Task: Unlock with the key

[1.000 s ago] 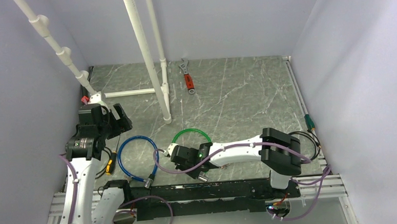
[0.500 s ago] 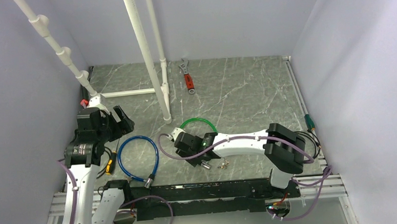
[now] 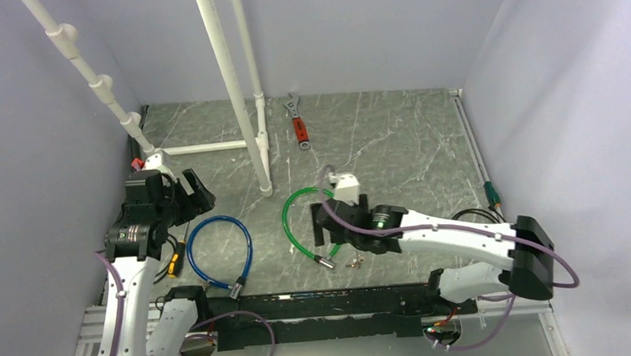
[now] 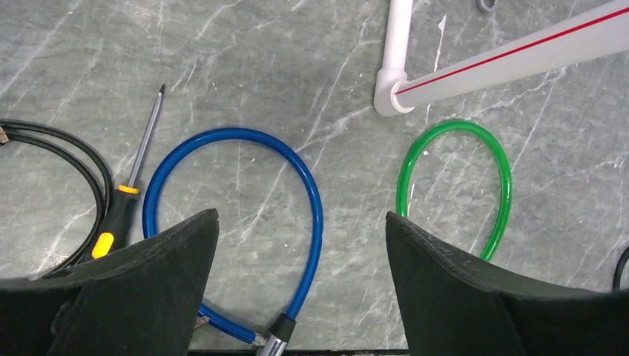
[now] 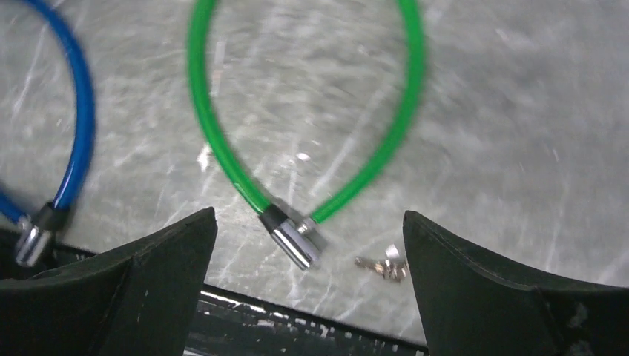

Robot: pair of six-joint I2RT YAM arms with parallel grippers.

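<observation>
The key (image 5: 386, 267), a tiny silvery bunch, lies on the marble table just right of the green cable lock's silver cylinder (image 5: 295, 245). In the top view the key (image 3: 354, 263) sits by the green loop (image 3: 298, 224) near the front rail. My right gripper (image 5: 308, 215) hovers above lock end and key, open, with nothing between its fingers. The right gripper (image 3: 329, 234) is over the loop's right side. My left gripper (image 4: 302, 215) is open above the blue cable lock (image 4: 311, 208), holding nothing. It hangs at the far left (image 3: 195, 192) in the top view.
White pipe frame (image 3: 234, 92) stands at the back left, with its foot (image 4: 389, 93) close to the green loop (image 4: 504, 178). A red-handled wrench (image 3: 299, 128) lies at the back. A yellow-black screwdriver (image 4: 130, 200) and black cord (image 4: 74, 163) lie left. Black rail (image 3: 335, 295) runs along the near edge.
The right gripper went from shut to open and drew up and to the right, away from the lock end. The key now lies loose on the table. The left arm barely moved.
</observation>
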